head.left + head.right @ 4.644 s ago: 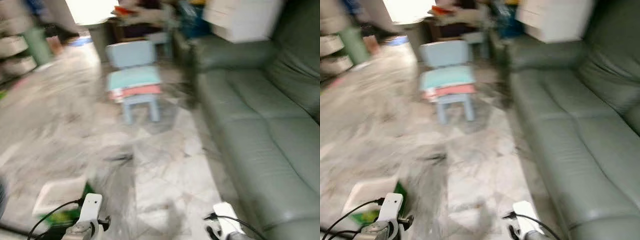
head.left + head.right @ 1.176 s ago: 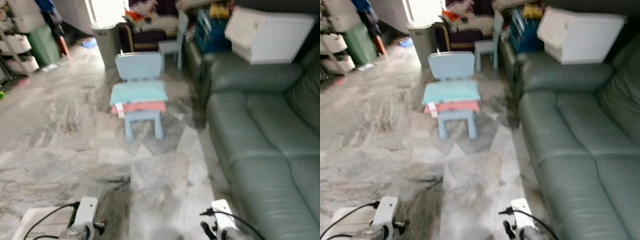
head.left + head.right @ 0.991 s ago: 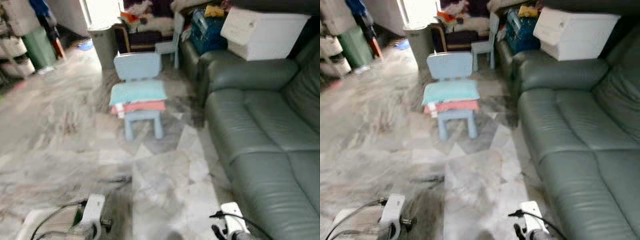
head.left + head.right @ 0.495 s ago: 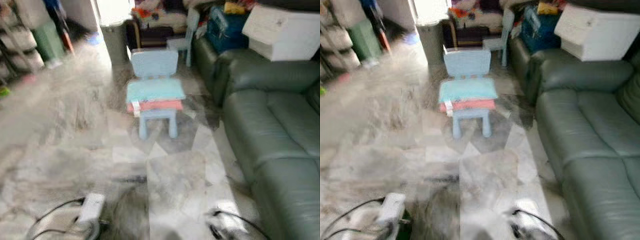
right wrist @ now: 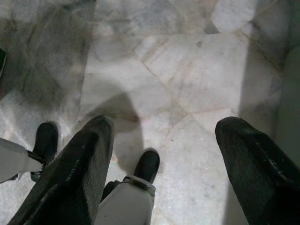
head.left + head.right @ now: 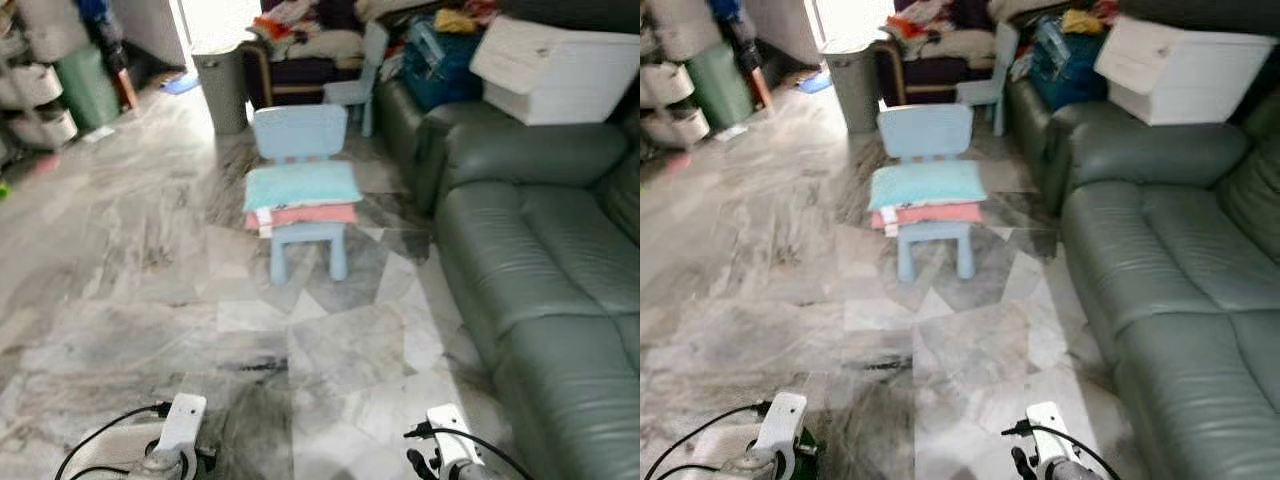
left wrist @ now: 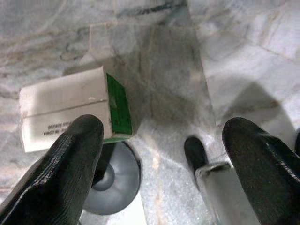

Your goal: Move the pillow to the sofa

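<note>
1. The left end effector (image 7: 159, 159) and right end effector (image 5: 159, 154) are both hanging spread and empty above the marble floor (image 6: 130, 250).
2. The pillow (image 6: 302, 185) is lying on a small blue chair (image 6: 300, 135), on pink cloth (image 6: 305, 214), well ahead.
3. A careless grab risks dragging the cloth along or tipping the chair.
4. The sofa (image 6: 540, 270) is waiting alongside on the right; a box (image 7: 70, 110) underfoot risks snagging a step.

Lived-in family living room, plainly. Big grey-green leather sofa (image 6: 540, 280) along the right, veined marble tile floor (image 6: 130, 260) underfoot. Small pale-blue child's chair (image 6: 300, 190) mid-floor, stacked with a teal pillow (image 6: 302, 184). White storage box (image 6: 555, 70) perched on the sofa arm, grey bin (image 6: 222, 90) by the bright doorway, clothes and clutter heaped behind.
</note>
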`<state>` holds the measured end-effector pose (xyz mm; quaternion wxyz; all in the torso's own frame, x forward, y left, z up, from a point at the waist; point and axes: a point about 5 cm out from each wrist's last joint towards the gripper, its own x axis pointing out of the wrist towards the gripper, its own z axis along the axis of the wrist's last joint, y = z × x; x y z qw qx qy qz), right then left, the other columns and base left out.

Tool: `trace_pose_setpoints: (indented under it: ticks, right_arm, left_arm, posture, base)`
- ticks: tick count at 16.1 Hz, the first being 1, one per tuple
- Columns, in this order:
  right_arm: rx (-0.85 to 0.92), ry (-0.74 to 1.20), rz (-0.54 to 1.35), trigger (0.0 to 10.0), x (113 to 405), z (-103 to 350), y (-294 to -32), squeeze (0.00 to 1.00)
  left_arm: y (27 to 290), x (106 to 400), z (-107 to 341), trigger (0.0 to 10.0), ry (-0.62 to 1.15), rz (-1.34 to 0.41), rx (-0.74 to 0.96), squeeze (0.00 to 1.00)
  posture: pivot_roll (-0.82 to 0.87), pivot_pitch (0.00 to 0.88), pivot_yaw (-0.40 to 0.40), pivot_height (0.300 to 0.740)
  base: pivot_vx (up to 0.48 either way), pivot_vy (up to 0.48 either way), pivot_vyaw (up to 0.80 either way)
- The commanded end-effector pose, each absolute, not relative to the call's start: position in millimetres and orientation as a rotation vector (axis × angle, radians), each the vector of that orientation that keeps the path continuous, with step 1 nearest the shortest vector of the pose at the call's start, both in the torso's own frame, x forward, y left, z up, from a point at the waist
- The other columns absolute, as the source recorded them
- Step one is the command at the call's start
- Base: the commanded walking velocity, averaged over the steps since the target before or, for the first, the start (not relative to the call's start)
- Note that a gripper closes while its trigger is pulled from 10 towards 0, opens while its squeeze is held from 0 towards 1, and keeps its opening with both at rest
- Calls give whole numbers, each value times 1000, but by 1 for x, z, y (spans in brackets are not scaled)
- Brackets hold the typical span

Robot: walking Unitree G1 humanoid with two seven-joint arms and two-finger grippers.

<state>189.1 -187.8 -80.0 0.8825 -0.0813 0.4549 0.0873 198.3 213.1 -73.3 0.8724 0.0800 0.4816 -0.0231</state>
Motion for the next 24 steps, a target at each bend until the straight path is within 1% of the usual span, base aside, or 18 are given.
trace_pose_setpoints:
  ticks: [1,18,24]
  right_arm:
    - [-181,931,192,10000,194,-78,-186,0]
    - [-198,932,213,10000,193,-78,-183,0]
    - [-203,932,219,10000,193,-79,-182,0]
  left_arm:
    - [216,200,-72,10000,1001,-39,168,0]
    - [214,198,-73,10000,1014,-63,170,0]
    - [215,197,-73,10000,1014,-67,175,0]
  posture:
    - [-34,0,56,740]
    - [-33,0,59,740]
    - [-33,0,61,740]
  base:
    - [442,0,0]
    - [435,0,0]
    - [328,347,0]
